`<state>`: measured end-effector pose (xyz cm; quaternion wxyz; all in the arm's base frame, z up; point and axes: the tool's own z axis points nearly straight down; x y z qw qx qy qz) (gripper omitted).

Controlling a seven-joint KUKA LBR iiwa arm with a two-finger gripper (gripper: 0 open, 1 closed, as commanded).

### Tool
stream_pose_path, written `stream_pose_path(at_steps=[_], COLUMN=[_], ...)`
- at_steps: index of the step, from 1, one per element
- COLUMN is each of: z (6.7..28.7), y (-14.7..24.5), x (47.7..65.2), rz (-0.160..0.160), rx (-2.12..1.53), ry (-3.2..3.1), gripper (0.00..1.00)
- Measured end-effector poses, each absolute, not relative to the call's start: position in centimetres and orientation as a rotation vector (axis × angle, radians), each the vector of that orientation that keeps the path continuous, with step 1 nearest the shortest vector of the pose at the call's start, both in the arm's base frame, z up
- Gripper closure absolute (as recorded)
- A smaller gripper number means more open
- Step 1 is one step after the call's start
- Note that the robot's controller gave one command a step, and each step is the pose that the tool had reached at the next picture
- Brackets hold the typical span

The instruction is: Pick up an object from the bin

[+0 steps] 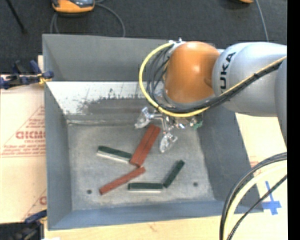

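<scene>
Bar of reddish-brown colour, long and flat: the reddish-brown bar (144, 145) is lying near the middle of the bin floor, slanting from upper right down to lower left. Its upper end is sitting right between the two metal fingers of the gripper (155, 130). One finger (143, 119) is showing to the upper left of that end, the other (167, 141) to its lower right, and they are standing spread apart, wider than the bar, not pinching it. Whether either fingertip is touching the bar, I cannot tell.

The bar's lower end is resting over the right tip of a dark green stick with a pale edge (113, 154), which is lying almost level to the left. Just below, a second reddish-brown bar (122, 180) is pointing down towards the lower left. Beside its right end, a dark green stick (145, 186) is lying flat along the front, and another dark green stick (173, 173) is angling up to the right from it.

Above the gripper, the orange cover (190, 71) on the wrist is hanging over the back of the grey bin (57, 149), looped with yellow and black cables, with the silver arm (255, 79) reaching in from the right.
</scene>
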<state>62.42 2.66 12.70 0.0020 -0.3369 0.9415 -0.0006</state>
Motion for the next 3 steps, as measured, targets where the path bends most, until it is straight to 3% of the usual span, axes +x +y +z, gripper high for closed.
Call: stream_pose_path(at_steps=[1,2,3], z=[7.8,8.8,8.8], y=[2.3,2.4,2.4], x=[62.9,63.0,63.0], rz=[-0.005,-0.006,-0.005], rx=[-1.432,-1.427,-1.426], ry=[2.787,2.785,2.786], gripper=[0.0,1.0,1.0])
